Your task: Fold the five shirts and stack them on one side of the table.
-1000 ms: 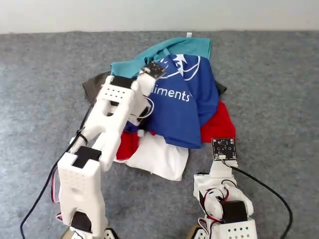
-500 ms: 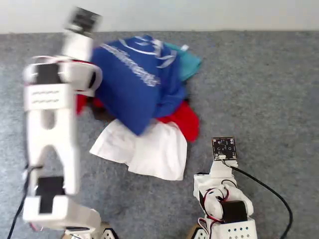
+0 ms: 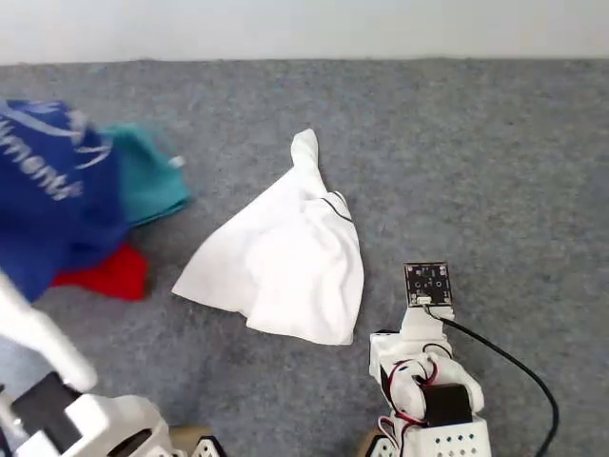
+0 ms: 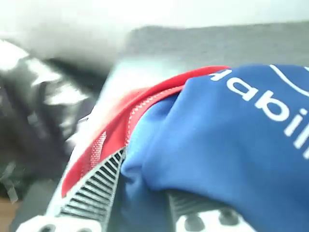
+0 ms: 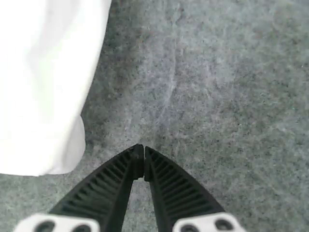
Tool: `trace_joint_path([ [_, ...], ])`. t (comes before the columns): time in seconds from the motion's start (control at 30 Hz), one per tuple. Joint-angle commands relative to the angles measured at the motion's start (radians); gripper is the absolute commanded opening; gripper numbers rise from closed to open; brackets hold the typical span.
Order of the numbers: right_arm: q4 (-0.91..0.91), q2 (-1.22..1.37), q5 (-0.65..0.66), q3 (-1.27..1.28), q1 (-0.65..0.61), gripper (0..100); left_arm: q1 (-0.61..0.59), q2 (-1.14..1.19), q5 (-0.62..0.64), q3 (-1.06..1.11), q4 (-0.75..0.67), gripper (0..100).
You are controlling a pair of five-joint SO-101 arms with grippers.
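Clamping the blue shirt (image 3: 48, 209) at the table's (image 3: 495, 143) left edge, left gripper (image 4: 145, 181) leaves white shirt (image 3: 285, 267) alone, likely for folding; right gripper (image 5: 144, 164) closed, empty.

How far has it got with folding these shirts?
Hardly started: nothing looks folded or stacked. In hand: the left gripper is clamped on the blue shirt, with the red shirt and teal shirt bunched alongside. The white shirt lies crumpled mid-table; the right gripper rests shut beside it. All the folding remains.
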Motion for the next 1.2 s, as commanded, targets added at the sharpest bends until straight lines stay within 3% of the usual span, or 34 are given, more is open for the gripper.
trace_joint_path([
  [0.0, 0.004, -0.001, 0.008, 0.014, -0.001, 0.9, -0.094, -0.069, -0.032, 0.041, -0.091, 1],
  [0.27, 0.004, -0.001, 0.008, 0.014, -0.001, 0.9, -0.169, -0.071, -0.124, 0.153, -0.025, 3],
  [0.5, 0.004, -0.001, 0.008, 0.014, -0.001, 0.9, -0.19, -0.081, -0.126, 0.143, 0.084, 23],
  [0.7, 0.004, -0.001, 0.008, 0.014, -0.001, 0.9, -0.192, -0.081, -0.124, -0.025, 0.238, 23],
  [0.97, 0.004, -0.001, 0.008, 0.014, -0.001, 0.9, -0.157, -0.08, -0.04, -0.392, 0.626, 23],
  [1.17, 0.004, -0.001, 0.008, 0.014, -0.001, 0.9, -0.124, -0.146, 0.063, -0.323, 0.631, 23],
])
